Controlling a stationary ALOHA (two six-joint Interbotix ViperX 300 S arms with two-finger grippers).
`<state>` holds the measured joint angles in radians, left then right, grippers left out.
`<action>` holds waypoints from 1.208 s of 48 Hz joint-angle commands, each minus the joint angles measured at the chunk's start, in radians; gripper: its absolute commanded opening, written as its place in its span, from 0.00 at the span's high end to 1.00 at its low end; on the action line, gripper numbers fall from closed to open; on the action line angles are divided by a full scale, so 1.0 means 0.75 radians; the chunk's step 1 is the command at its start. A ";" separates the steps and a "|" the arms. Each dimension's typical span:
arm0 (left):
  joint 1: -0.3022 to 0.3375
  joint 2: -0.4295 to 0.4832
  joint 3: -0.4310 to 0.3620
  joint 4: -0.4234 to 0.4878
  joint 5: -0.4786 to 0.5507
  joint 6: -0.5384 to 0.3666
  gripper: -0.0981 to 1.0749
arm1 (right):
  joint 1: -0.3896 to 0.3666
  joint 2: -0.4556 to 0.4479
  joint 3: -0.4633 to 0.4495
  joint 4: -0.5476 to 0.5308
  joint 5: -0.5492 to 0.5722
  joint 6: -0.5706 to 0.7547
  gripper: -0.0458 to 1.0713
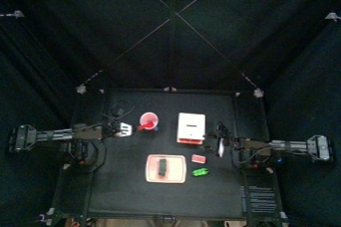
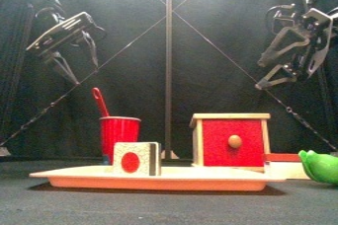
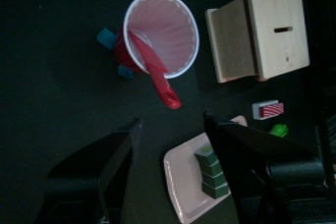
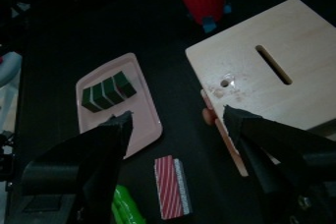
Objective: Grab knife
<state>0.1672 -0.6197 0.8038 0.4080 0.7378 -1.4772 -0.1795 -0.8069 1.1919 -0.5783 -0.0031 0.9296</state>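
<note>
A red knife (image 3: 155, 66) stands slanted in a red cup (image 3: 171, 27), its end sticking out over the rim; it also shows in the front view (image 2: 98, 101) and the cup in the top view (image 1: 148, 122). My left gripper (image 3: 171, 159) (image 1: 118, 129) is open and empty, raised above the table left of the cup. My right gripper (image 4: 178, 159) is open and empty, raised to the right of a wooden box (image 4: 269, 61). A thin orange edge runs along the box's front.
A pink tray (image 1: 151, 171) with a dark striped block (image 4: 109, 90) lies at the table's front. A red striped card (image 4: 172, 184) and a green object (image 2: 317, 165) lie right of the tray. A small blue piece (image 3: 105, 39) lies by the cup.
</note>
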 commanded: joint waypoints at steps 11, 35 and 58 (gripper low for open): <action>0.090 0.006 0.045 -0.121 -0.237 -0.094 0.16 | -0.010 0.006 -0.016 0.000 -0.006 0.000 0.04; 0.288 0.006 0.196 -0.636 -0.550 -0.090 0.16 | -0.012 0.006 -0.018 -0.002 -0.006 0.000 0.04; 0.364 0.029 0.190 -0.808 -0.540 -0.084 0.16 | -0.012 0.006 -0.018 -0.027 -0.006 -0.016 0.04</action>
<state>0.4341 -0.6075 0.9649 -0.1902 0.3344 -1.5432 -0.1856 -0.8053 1.1919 -0.5937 -0.0031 0.9204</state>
